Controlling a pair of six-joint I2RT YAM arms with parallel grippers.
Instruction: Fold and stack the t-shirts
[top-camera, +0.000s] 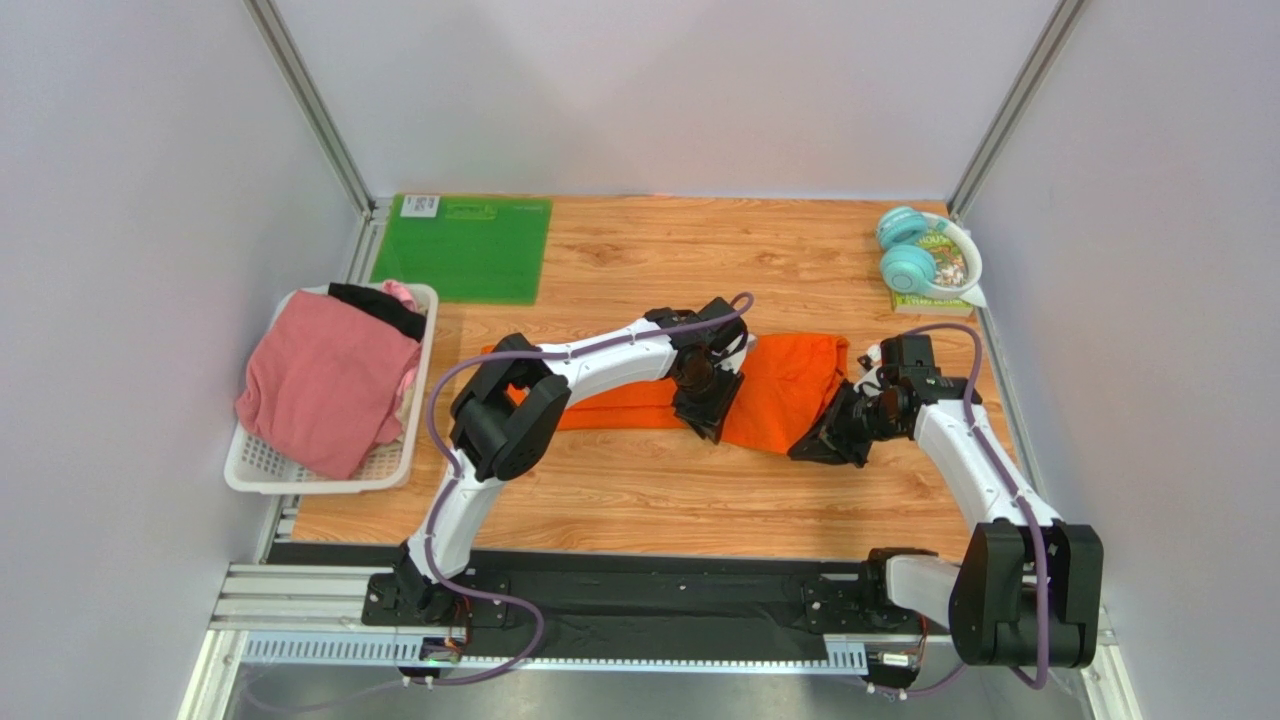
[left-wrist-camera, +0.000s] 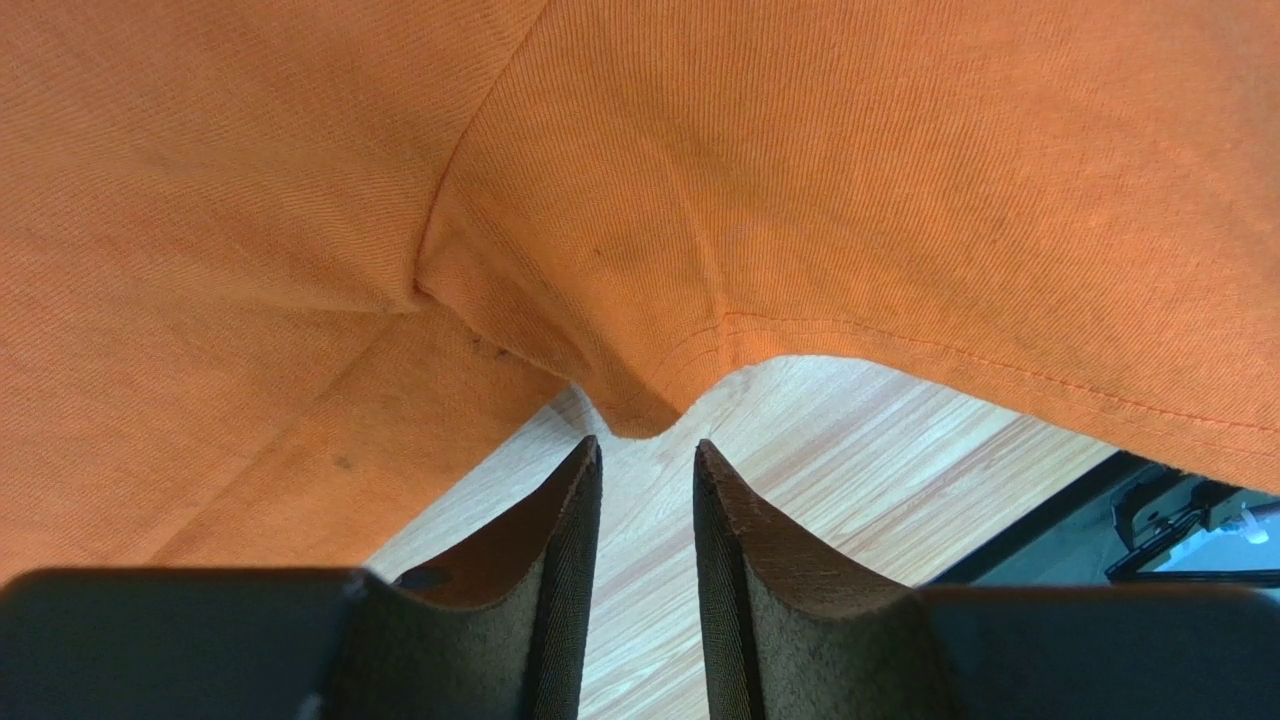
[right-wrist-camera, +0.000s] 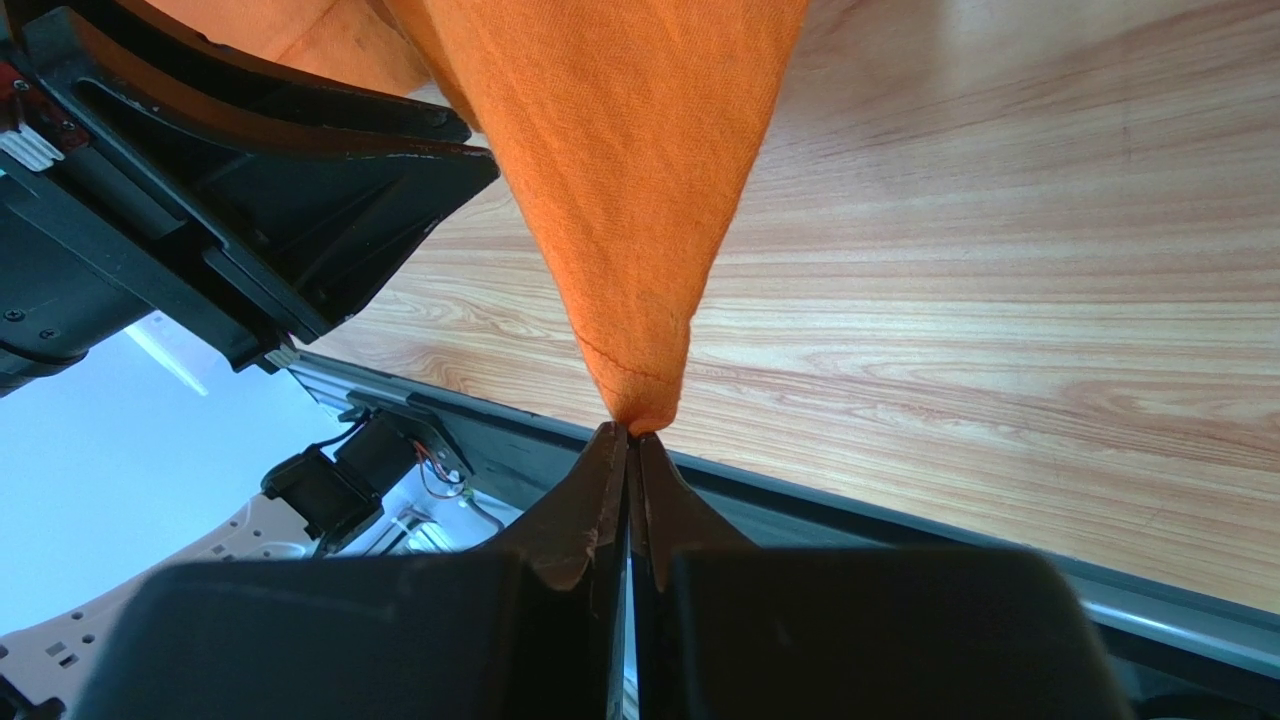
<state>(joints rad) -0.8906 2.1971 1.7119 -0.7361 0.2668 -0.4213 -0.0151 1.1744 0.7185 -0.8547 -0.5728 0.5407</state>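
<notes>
Wooden table (top-camera: 631, 495): one garment is spread on it and no stack has been started anywhere in view.

Orange t-shirt (top-camera: 781, 383): it lies across the middle of the table as a long band running left to right, between the two arms. It appears partly folded lengthwise and is not yet a compact square. Judged as the item in hand, with its fold incomplete.

White basket (top-camera: 248, 477): it stands at the left edge of the table and holds the other two garments.

Pink t-shirt (top-camera: 323, 383): it is heaped loosely in the basket and draped over the near rim, unfolded.

Black t-shirt (top-camera: 376, 305): it is bunched at the far end of the basket, mostly hidden under the pink one, and also unfolded.

Left gripper (left-wrist-camera: 646, 465): the jaws stand slightly apart with bare wood between them. A hem corner of the orange cloth sits just beyond the fingertips and is not pinched.

Right gripper (right-wrist-camera: 631, 450): the jaws are pressed together on a corner of the orange cloth at its right end, and the fabric is drawn taut away from the pinch.

Assessment: the task is at an early stage. One shirt is mid-fold, two are untouched, and all the stacking is left to do.
</notes>
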